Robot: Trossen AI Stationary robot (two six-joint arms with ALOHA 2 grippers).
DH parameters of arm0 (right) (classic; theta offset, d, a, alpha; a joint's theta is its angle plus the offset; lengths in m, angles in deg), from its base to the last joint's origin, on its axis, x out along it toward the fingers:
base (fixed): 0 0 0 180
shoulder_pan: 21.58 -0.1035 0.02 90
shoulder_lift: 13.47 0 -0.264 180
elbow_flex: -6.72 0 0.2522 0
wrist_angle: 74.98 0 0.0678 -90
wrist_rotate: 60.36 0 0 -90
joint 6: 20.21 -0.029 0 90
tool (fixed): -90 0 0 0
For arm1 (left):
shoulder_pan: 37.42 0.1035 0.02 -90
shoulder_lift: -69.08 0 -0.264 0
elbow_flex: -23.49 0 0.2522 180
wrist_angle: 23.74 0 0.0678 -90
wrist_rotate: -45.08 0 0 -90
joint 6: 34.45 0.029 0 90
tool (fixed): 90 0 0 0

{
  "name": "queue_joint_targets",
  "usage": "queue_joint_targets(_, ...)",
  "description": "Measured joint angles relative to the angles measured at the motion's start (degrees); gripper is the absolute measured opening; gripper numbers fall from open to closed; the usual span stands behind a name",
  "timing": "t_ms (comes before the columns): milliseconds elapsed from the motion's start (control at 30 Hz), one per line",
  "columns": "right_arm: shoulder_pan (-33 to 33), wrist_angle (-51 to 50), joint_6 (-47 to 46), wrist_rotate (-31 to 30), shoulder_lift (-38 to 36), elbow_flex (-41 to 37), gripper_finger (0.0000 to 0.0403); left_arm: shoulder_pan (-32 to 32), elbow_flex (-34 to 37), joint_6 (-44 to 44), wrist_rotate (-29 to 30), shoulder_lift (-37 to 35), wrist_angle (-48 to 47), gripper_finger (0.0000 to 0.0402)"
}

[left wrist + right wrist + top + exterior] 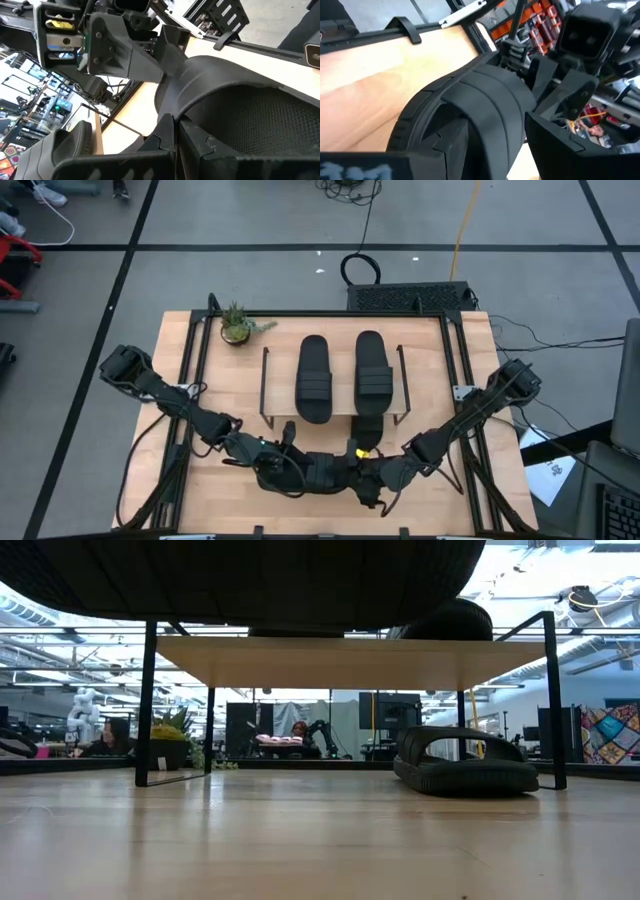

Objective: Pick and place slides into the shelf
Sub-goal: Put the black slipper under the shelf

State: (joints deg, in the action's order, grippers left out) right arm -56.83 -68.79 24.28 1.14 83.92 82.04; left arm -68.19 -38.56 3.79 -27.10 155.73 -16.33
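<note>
Both arms meet at the bottom centre of the high view, sharing one black slide (325, 472) lying crosswise. The left end effector (283, 465) looks clamped on it; the right end effector (375, 470) is still part open. The shelf (275, 385) sits just above, carrying two slides (314, 377) lengthwise. Another slide (465, 762) lies underneath.

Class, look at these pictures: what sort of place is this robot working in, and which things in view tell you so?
Probably a robotics lab or workshop: a pale wooden worktable in a black metal frame, loose cables across the grey taped floor, and, beyond the table, another small robot arm among desks and monitors.
</note>
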Motion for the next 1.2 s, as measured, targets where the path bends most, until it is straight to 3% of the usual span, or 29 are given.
queue_joint_targets(567, 1.8, 11.9, 6.7, 3.8, 5.1, -0.1, 0.0175, 0.9, 0.1, -1.7, -3.2, 0.0, 0.6, 0.0)
queue_joint_targets(767, 2.8, 13.7, 5.5, 6.5, 5.1, -0.2, 0.0122, 0.9, 0.1, -2.8, -3.0, 0.4, 1.0, 0.0)
queue_joint_targets(1000, 3.6, 12.2, 3.1, 8.6, 5.1, -0.2, 0.0014, 0.7, 0.1, -2.8, -2.5, 1.8, 0.9, 0.0)
queue_joint_targets(1100, 3.6, 10.6, 3.2, 7.2, 5.1, -0.2, 0.001, 0.3, 0.1, -2.4, -1.1, 1.8, -0.1, 0.0001)
queue_joint_targets(1200, 2.5, 9.1, 5.1, 2.1, 4.8, -0.1, 0.0005, -1.5, 0.0, -1.2, 5.2, 0.6, -2.5, 0.0013)
